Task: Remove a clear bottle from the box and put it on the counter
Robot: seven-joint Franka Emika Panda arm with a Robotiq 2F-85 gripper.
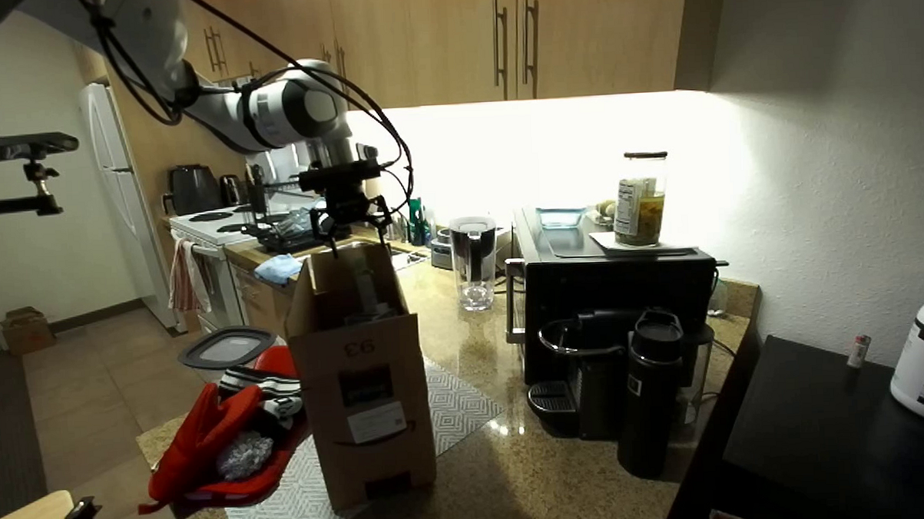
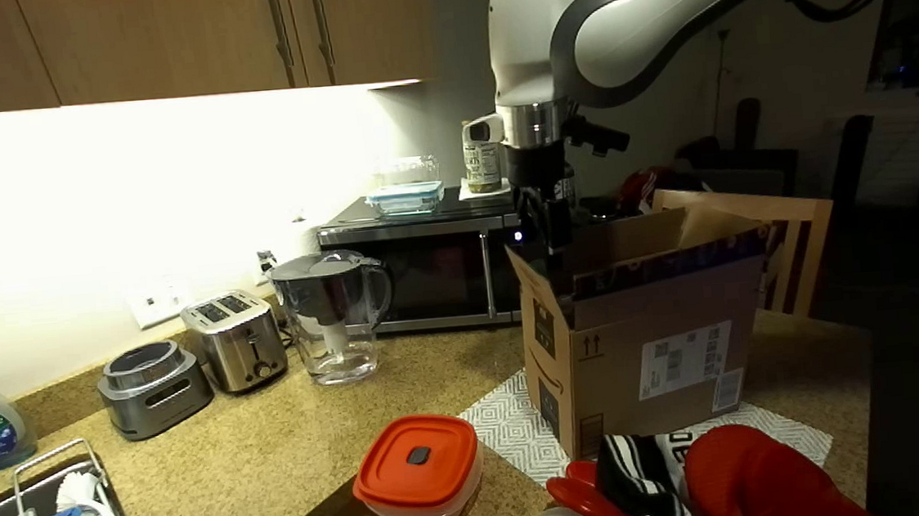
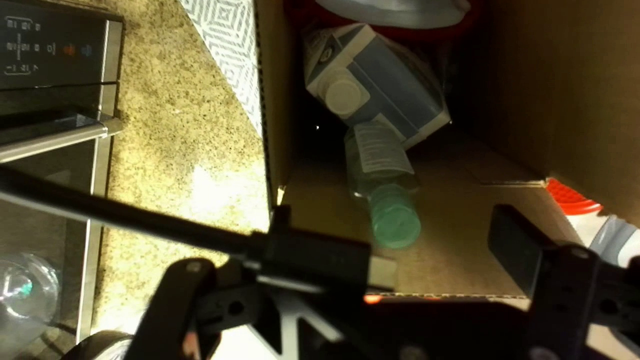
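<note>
The box (image 1: 362, 466) stands on a patterned mat on the counter (image 1: 477, 474) with its top open; it also shows in an exterior view (image 2: 613, 385). Inside it, in the wrist view, a clear bottle (image 3: 367, 175) with a green cap and white label leans with its cap toward me. My gripper (image 3: 392, 225) is open and empty, its fingers apart on either side of the cap's line, not touching it. In both exterior views the gripper (image 1: 360, 246) (image 2: 553, 255) points down at the box's opening, near one end. The bottle's lower part is hidden by a carton.
A blue-and-white carton (image 3: 395, 90) lies beside the bottle in the box. Red oven mitts (image 1: 214, 429) lie by the box. A water pitcher (image 1: 474, 267), black oven (image 1: 609, 285), black coffee machine (image 1: 590, 393) and red-lidded container (image 2: 418, 466) stand on the counter.
</note>
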